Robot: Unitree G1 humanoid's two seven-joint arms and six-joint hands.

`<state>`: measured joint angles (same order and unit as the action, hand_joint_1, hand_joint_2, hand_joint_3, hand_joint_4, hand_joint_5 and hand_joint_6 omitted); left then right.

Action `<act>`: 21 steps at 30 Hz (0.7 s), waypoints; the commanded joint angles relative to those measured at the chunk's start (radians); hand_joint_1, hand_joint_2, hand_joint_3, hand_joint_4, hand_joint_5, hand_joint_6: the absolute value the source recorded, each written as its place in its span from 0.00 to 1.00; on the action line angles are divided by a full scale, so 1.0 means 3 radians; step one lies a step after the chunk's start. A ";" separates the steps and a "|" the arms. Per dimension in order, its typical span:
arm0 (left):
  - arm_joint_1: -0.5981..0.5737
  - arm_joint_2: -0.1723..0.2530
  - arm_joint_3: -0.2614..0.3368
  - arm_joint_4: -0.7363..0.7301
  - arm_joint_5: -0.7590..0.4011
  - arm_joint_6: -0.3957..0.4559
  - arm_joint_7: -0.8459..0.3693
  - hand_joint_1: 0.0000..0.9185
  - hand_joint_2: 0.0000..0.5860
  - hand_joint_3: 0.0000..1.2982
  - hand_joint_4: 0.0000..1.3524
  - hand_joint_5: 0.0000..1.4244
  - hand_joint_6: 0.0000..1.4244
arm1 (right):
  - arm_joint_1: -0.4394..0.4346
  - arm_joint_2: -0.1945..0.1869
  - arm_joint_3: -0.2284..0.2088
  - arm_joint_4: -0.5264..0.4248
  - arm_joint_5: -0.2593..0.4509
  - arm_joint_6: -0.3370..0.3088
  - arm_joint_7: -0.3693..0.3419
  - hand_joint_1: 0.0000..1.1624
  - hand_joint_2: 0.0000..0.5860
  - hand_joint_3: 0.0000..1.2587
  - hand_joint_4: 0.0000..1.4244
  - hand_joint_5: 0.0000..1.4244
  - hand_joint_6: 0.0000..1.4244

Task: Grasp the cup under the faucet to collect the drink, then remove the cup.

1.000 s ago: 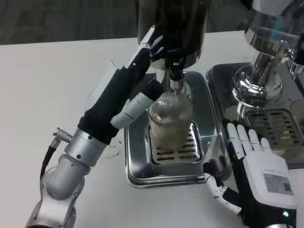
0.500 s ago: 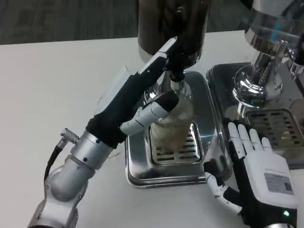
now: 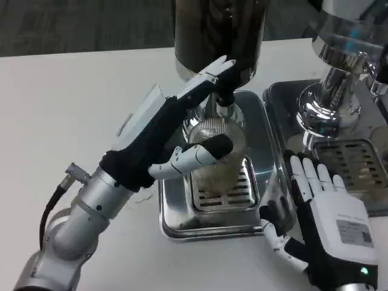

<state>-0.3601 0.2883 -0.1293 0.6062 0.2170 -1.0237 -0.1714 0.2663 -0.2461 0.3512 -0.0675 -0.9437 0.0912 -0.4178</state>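
The cup [image 3: 213, 159] stands on the drip tray [image 3: 176, 212] under the faucet [image 3: 225, 103]; the left hand [image 3: 182, 130] is at the faucet above it. The right hand [image 3: 324, 224] rests spread, holding nothing.

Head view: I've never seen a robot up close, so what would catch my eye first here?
Probably the left robot hand, reaching in from the lower left with its fingers at the faucet above a ribbed clear cup. The cup stands on a shiny metal drip tray under the faucet of a dark dispenser. At lower right, the right robot hand rests with fingers spread, holding nothing.
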 commanded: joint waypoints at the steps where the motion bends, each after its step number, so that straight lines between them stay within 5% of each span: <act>1: 0.0118 0.0101 -0.0065 -0.0167 0.0320 -0.0225 0.0084 0.00 0.24 0.14 0.06 0.20 0.18 | -0.0024 -0.0030 -0.0024 0.0028 0.0039 -0.0036 -0.0035 0.28 0.75 0.00 0.00 0.00 0.00; 21: 0.0208 0.0423 -0.0192 -0.0427 0.1512 -0.0097 0.0959 0.00 0.24 0.14 0.06 0.20 0.18 | -0.0031 -0.0052 -0.0029 0.0030 0.0085 -0.0030 -0.0027 0.28 0.75 0.00 0.00 0.00 0.00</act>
<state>-0.3180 0.3894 -0.1455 0.4898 0.5858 -1.0607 0.1147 0.2572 -0.2534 0.3506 -0.0655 -0.9198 0.0882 -0.4178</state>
